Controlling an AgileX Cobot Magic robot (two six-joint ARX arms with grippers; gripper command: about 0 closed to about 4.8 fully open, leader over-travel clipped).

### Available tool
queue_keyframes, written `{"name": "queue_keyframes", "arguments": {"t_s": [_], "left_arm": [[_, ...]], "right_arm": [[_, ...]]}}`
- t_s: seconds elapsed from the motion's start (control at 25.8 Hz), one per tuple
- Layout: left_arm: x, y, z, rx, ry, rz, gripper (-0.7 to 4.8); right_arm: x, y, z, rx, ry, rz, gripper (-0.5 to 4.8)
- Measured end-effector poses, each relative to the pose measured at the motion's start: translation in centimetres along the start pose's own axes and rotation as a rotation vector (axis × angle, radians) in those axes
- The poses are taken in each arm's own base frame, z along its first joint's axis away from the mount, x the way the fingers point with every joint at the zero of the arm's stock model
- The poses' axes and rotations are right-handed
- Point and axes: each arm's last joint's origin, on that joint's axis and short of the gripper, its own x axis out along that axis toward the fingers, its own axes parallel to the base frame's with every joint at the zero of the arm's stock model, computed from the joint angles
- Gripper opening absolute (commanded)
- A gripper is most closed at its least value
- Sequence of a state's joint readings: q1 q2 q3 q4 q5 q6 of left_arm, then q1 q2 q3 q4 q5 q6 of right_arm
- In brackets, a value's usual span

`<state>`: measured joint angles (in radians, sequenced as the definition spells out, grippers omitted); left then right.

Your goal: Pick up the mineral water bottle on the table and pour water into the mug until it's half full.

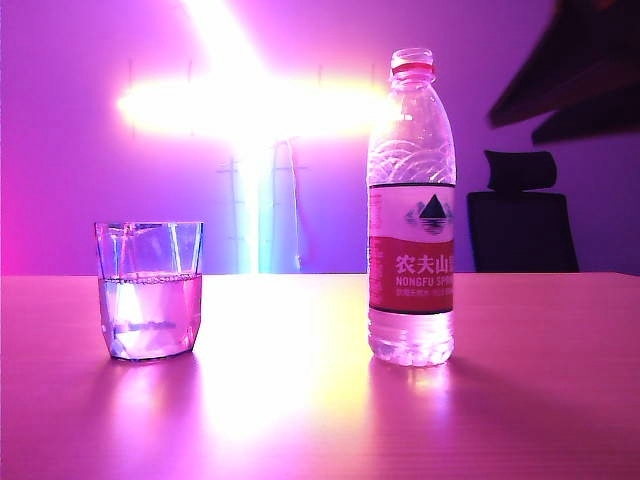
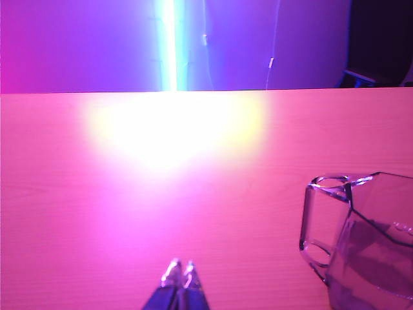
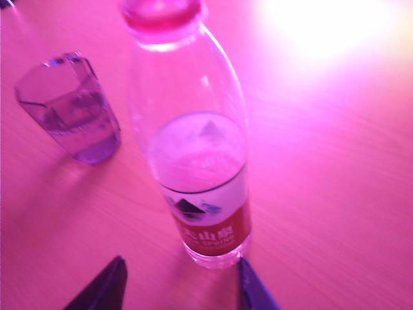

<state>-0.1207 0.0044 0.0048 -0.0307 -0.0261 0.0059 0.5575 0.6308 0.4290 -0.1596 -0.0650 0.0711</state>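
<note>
The mineral water bottle (image 1: 411,210) stands upright on the table (image 1: 300,420), right of centre, with a red neck ring and a red-and-white label. The mug (image 1: 150,290), a clear faceted glass, sits to its left with water (image 1: 150,315) up to about half its height. My right gripper (image 3: 181,259) is open, its dark fingers (image 3: 103,287) apart on the near side of the bottle (image 3: 193,148) and clear of it. It shows as blurred dark wedges (image 1: 560,95) high at the exterior view's right. My left gripper (image 2: 181,268) is shut and empty, low over the table beside the mug (image 2: 368,245).
A black office chair (image 1: 522,225) stands behind the table's far edge at the right. A bright light strip (image 1: 250,105) on the back wall throws strong glare onto the tabletop between mug and bottle.
</note>
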Motion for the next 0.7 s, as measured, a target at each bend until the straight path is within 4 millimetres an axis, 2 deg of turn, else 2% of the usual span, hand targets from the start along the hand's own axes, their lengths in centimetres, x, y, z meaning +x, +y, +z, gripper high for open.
{"name": "queue_keyframes", "arguments": {"t_s": [0.08, 0.12, 0.19, 0.35, 0.7], "left_arm": [[0.0, 0.0, 0.0, 0.0, 0.0, 0.002, -0.02], [0.0, 0.0, 0.0, 0.0, 0.0, 0.003, -0.02], [0.0, 0.3, 0.0, -0.001, -0.001, 0.031, -0.02], [0.0, 1.0, 0.0, -0.003, 0.001, 0.105, -0.02], [0.0, 1.0, 0.0, -0.003, 0.0, 0.106, -0.02]], "right_arm": [[-0.8, 0.1, 0.1, 0.011, -0.027, 0.002, 1.23], [-1.3, 0.1, 0.1, 0.016, -0.037, 0.003, 0.37], [-2.5, 0.2, 0.1, 0.022, -0.061, 0.005, -0.04], [-5.0, 0.1, -0.2, 0.025, -0.129, -0.044, -0.04], [-6.4, 0.0, -0.7, 0.029, -0.157, -0.101, 0.0]]}}
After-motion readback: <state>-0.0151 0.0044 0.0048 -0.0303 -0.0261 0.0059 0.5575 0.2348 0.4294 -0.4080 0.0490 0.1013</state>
